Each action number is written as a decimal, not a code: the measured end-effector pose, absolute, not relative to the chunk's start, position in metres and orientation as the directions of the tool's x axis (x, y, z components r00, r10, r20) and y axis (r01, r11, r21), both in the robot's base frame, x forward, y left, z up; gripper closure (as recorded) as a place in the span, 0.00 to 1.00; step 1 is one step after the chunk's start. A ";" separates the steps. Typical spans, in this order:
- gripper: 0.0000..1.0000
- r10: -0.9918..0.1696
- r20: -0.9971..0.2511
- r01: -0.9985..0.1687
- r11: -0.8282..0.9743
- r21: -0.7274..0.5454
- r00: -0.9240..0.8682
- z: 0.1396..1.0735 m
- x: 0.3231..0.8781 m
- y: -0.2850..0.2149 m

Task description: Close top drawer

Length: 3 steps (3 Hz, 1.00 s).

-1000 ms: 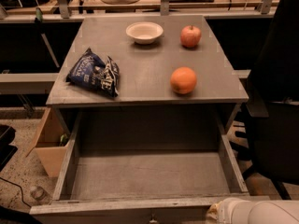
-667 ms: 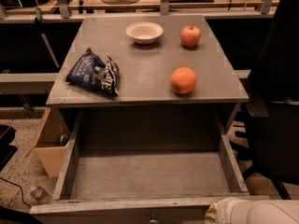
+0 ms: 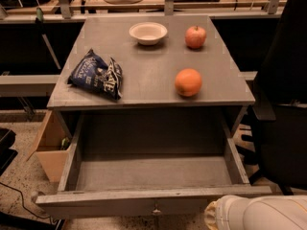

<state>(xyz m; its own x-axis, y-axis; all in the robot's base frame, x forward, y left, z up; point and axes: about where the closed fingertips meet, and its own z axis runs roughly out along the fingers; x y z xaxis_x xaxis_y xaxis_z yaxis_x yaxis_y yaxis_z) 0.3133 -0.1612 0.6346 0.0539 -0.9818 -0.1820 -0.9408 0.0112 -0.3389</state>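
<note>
Your top drawer is pulled well out from under the counter, its long flat front panel lying along the bottom of the camera view and its small metal knob at the middle of that panel; the tray looks bare inside, a shallow box of matt grey painted wood with straight side walls, so I judge there is nothing to catch on the way in. The white arm, smooth and rounded like moulded plastic, enters at the lower right corner and ends just beside the right part of the front panel, low and outside it, which is where you would want it for a push; the gripper itself can't be made out, so you cannot tell whether it is open or closed. The closing is not yet done. On the counter two of the round things sit well back from the front edge: a pale shallow bowl and a red apple near the far side; an orange is close to the front edge at the right; a crinkled dark blue chip bag lies flat at the left. The fruit could roll if the cabinet is jolted, so a steady, square push on the panel seems wise; an off-centre shove may skew the drawer on its runners.
</note>
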 end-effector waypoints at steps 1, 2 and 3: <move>1.00 -0.980 -0.188 -0.930 0.005 -0.367 0.069 0.632 0.343 -0.158; 1.00 -0.978 -0.194 -0.924 0.005 -0.382 0.075 0.631 0.356 -0.155; 1.00 -0.975 -0.201 -0.915 -0.006 -0.404 0.095 0.628 0.394 -0.152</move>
